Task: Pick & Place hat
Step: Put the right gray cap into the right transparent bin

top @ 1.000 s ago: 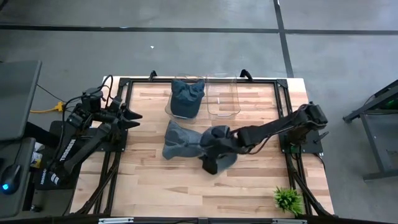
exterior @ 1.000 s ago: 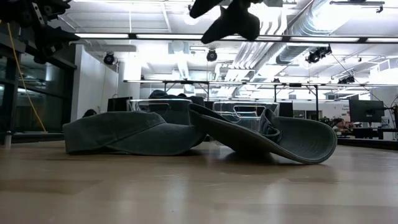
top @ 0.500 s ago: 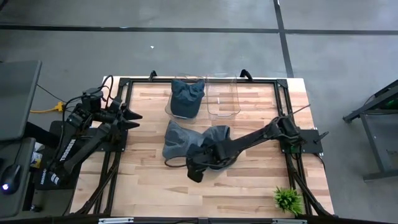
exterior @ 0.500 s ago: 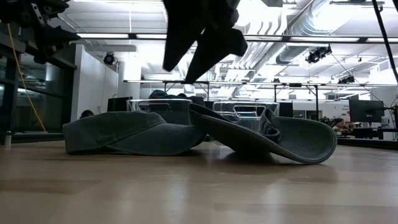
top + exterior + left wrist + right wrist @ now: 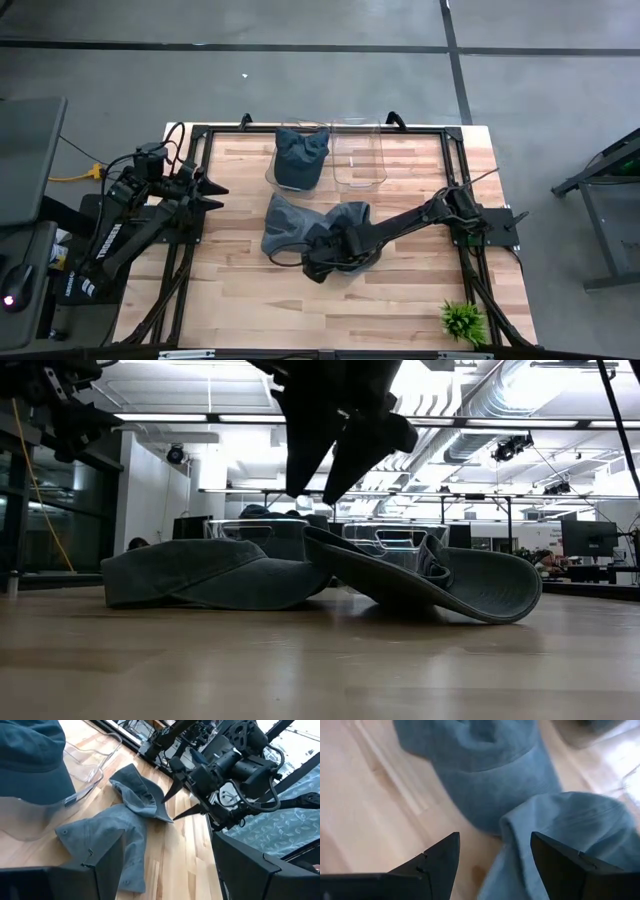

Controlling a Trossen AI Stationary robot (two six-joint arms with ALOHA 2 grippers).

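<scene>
We note the right gripper (image 5: 312, 268) hanging above the table (image 5: 400, 300) with its fingers spread wide and nothing between them; in the right wrist view the two dark fingertips (image 5: 437, 857) frame bare wood and the near edge of denim. Directly under and just ahead of it lie two loose blue caps, touching and partly overlapping: the right-hand cap (image 5: 350, 240), brim tipped up toward the table's right side, and the left-hand cap (image 5: 285, 222), lying flatter beside it. We judge the relation that matters to be this: the gripper sits over the near edge of the pair, at the seam where one cap laps the other, so the cloth lies below and slightly beyond the fingertips, and the pair's long axis runs roughly left to right across the table. Farther back stand two clear bins; the left bin (image 5: 272, 172) already holds a third cap (image 5: 300, 158), the right bin (image 5: 358, 180) looks empty. The left gripper (image 5: 210, 192) waits well off at the table's left edge, fingers apart and empty, so the right arm is plainly the nearer.
</scene>
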